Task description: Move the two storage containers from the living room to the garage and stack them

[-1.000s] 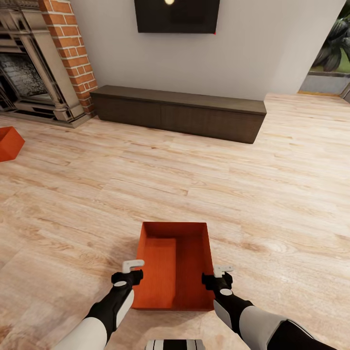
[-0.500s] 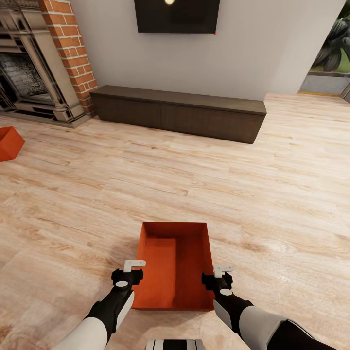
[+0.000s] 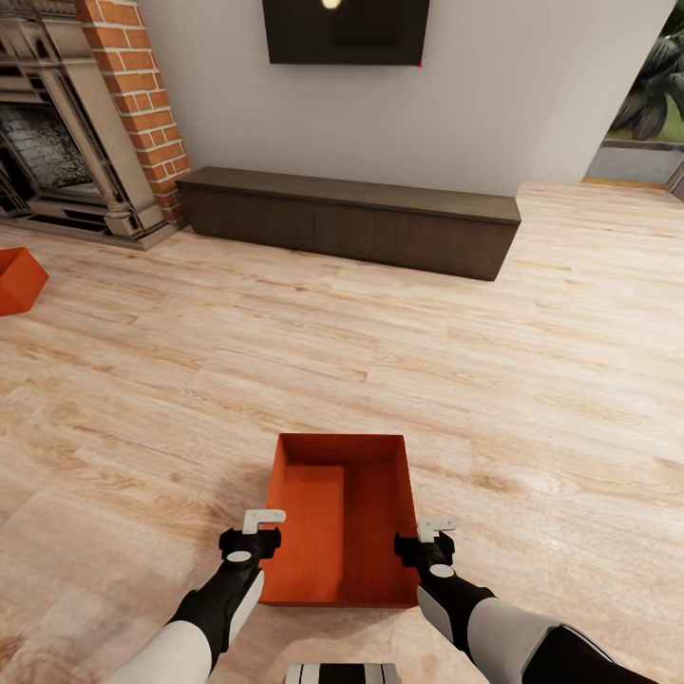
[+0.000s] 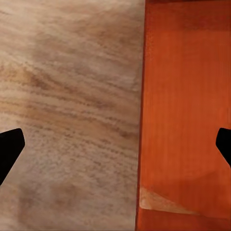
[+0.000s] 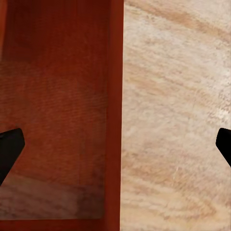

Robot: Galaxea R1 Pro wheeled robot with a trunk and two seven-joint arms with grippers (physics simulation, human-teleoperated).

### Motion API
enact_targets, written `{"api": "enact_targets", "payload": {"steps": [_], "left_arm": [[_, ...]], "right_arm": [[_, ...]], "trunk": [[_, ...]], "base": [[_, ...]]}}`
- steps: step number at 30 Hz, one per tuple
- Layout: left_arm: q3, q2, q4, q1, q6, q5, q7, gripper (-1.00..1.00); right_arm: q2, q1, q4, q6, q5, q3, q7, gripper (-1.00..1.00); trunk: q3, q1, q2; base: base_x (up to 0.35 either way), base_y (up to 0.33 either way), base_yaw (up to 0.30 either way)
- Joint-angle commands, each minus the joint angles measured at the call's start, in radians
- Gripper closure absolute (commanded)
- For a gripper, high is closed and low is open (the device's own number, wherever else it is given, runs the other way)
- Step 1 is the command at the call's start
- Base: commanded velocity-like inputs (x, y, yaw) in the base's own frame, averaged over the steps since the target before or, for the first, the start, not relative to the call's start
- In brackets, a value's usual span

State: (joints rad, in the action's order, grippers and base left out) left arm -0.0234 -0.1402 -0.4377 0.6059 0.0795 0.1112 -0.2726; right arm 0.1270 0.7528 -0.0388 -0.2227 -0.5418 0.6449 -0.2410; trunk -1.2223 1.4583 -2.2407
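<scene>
An open-topped, thin-walled orange-red storage container (image 3: 340, 518), seen to be empty, is set on the light wood plank floor (image 3: 475, 380) and straddled at its long walls by the open left gripper (image 3: 255, 532) and open right gripper (image 3: 429, 538), while a second container (image 3: 17, 278) is seen well apart near the brick fireplace (image 3: 85, 123).

Evenly lit, sharp simulator render.
Soft shadow falls left of the orange container (image 3: 342, 518); a ceiling-light glare spot marks the TV (image 3: 346, 30), top centre.

Container (image 3: 342, 532) between claws, another (image 3: 17, 278) far left
</scene>
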Motion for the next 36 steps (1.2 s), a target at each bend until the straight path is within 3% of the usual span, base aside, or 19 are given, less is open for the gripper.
{"api": "enact_targets", "payload": {"steps": [1,7,17,36], "left_arm": [[-0.003,-0.001,-0.002,0.0,0.007,0.01,-0.002,-1.0],[-0.005,-0.022,-0.004,0.0,0.008,0.007,-0.002,-1.0],[-0.006,-0.025,-0.005,0.0,0.008,0.001,-0.002,-1.0],[-0.004,-0.019,-0.013,0.0,0.008,0.002,-0.002,-1.0]], "right_arm": [[0.0,0.0,0.0,-0.003,-0.009,0.009,-0.003,-1.0],[0.0,0.0,0.0,-0.003,-0.009,0.009,-0.003,-1.0],[0.0,0.0,0.0,-0.003,-0.009,0.008,-0.003,-1.0],[0.0,0.0,0.0,-0.004,-0.01,0.006,-0.003,-1.0]], "trunk": [[-0.001,0.0,0.0],[-0.001,0.0,0.0],[-0.001,0.0,0.0],[-0.06,0.073,-0.133]], "base": [[0.0,0.0,0.0],[0.0,0.0,0.0],[0.0,0.0,0.0],[0.0,0.0,0.0]]}}
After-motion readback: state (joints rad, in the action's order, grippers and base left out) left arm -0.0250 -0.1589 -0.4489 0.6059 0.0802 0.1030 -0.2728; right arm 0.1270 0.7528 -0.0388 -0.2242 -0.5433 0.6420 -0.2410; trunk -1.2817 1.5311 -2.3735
